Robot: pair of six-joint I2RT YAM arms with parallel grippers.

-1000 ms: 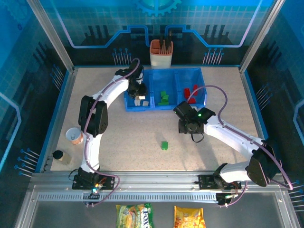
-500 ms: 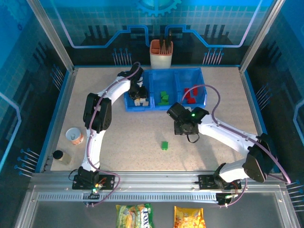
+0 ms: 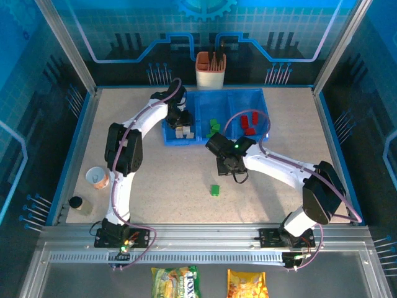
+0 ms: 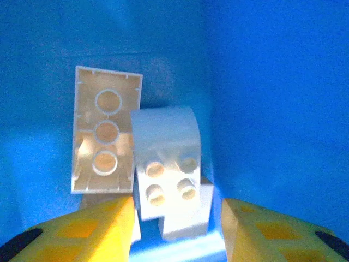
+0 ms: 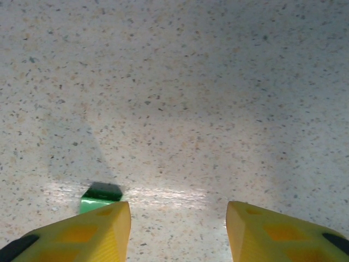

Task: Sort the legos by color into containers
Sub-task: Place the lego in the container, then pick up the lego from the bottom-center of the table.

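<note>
The blue tray has three compartments: white legos on the left, green legos in the middle, red legos on the right. My left gripper reaches down into the left compartment. Seen from the left wrist, the left gripper stands open around a white studded brick, with a gap at its right finger. A long white brick lies upside down beside it. One green brick lies on the table. My right gripper hovers open just above and to its right, the same brick showing past the left fingertip.
An orange-and-white holder cup stands behind the tray. A small cup and a dark round object sit near the table's left edge. Two snack packets lie in front of the arm bases.
The right arm has swung left from beside the red compartment toward the loose green brick. The left jaws have spread apart around the white brick in the left compartment.
</note>
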